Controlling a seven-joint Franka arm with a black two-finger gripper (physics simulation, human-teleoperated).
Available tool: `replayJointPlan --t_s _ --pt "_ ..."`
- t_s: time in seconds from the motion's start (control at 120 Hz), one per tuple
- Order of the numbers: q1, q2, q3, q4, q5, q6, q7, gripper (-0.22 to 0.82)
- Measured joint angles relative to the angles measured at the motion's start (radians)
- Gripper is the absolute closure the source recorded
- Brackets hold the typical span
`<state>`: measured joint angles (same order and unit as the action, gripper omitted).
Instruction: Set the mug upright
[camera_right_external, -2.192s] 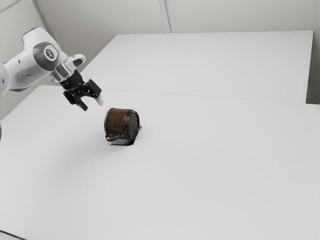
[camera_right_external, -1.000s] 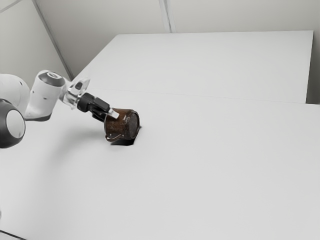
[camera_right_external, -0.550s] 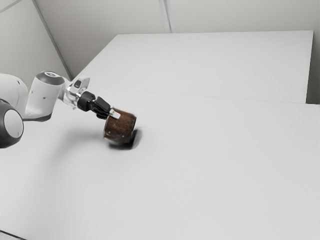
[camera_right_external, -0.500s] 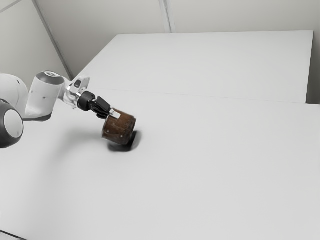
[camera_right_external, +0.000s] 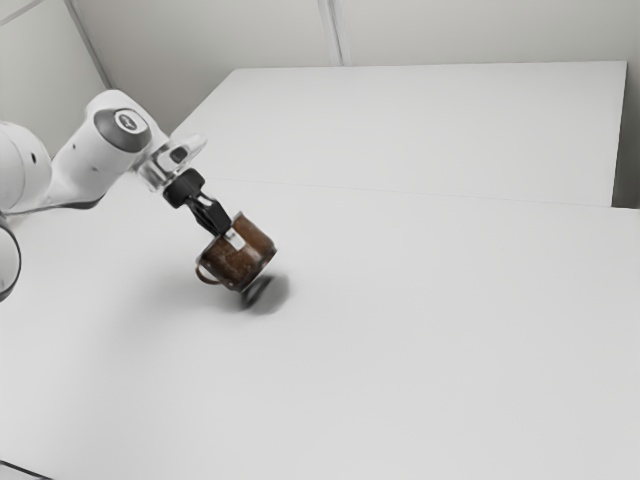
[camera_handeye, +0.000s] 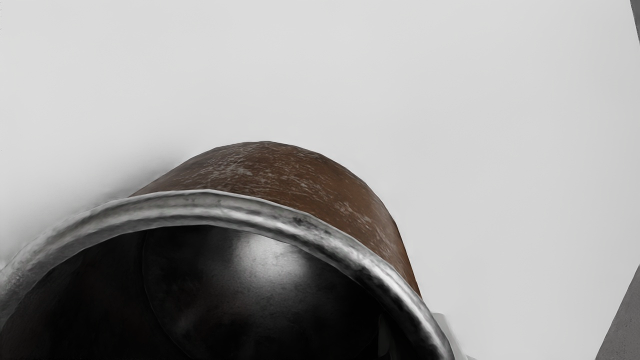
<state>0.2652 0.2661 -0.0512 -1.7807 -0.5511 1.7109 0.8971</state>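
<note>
My gripper (camera_right_external: 235, 238) is shut on the wall of the brown mug (camera_right_external: 240, 265) near its rim. One finger is outside the wall, the other within the opening. The mug hangs tilted just above the table, its mouth toward my hand and its handle on the exterior view's left. In the wrist view the brown side of the mug (camera_handeye: 310, 185) rises behind its silver rim, with the dark inside facing the camera; the gripper (camera_handeye: 412, 332) pinches the rim there at the bottom edge.
The white table (camera_right_external: 420, 340) stretches under and around the mug, with the mug's shadow on it. A white panel (camera_right_external: 430, 130) stands beyond the table. A dark cable (camera_right_external: 25, 470) lies at the exterior view's lower left corner.
The fingers have closed on the mug's wall. The mug has come off its side and tilted, its base swinging downward, and its handle now points to the exterior view's left. My hand has risen and steepened.
</note>
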Motion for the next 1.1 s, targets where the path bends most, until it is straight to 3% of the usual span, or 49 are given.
replayJointPlan --t_s 0.158,0.425,0.875,0.925,1.1 --pt "-0.116 -0.12 0.0 -0.164 0.221 0.207 -0.002 0.78" --pt "-0.216 -0.202 0.001 -0.351 0.432 0.494 -0.009 0.78" --pt "-0.245 -0.234 0.001 -0.465 0.547 0.624 -0.024 0.78" --pt "-0.248 -0.234 0.001 -0.465 0.547 0.627 -0.023 0.74" --pt "-0.259 -0.236 0.001 -0.471 0.541 0.624 -0.017 0.37"
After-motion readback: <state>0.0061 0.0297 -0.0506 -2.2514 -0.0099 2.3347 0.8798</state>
